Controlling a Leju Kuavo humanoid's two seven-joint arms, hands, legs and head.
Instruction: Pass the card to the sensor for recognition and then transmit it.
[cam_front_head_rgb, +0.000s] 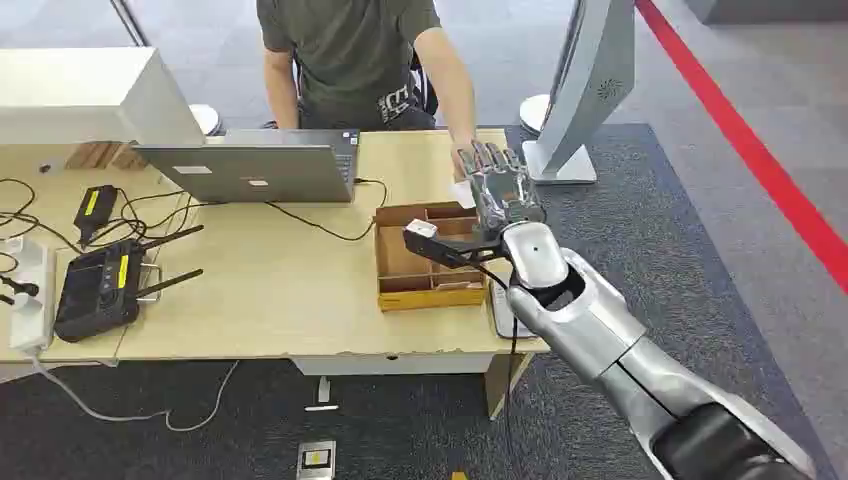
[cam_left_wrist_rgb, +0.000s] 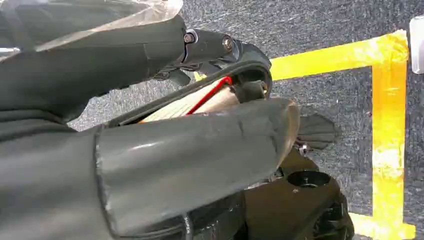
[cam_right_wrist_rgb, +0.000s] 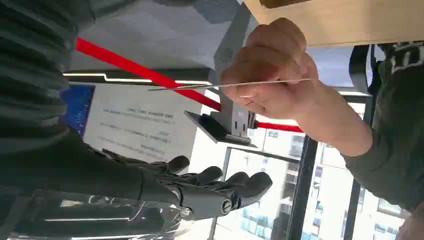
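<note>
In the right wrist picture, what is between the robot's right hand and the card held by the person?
Nothing lies between them there: the right hand is apart from the card, which the person's hand pinches. Only distant background shows in the gap.

You see the card (cam_right_wrist_rgb: 225, 85) edge-on: a thin, pale, flat sheet, held level. A person's hand (cam_right_wrist_rgb: 272, 75) pinches one end; the other end projects free.
</note>
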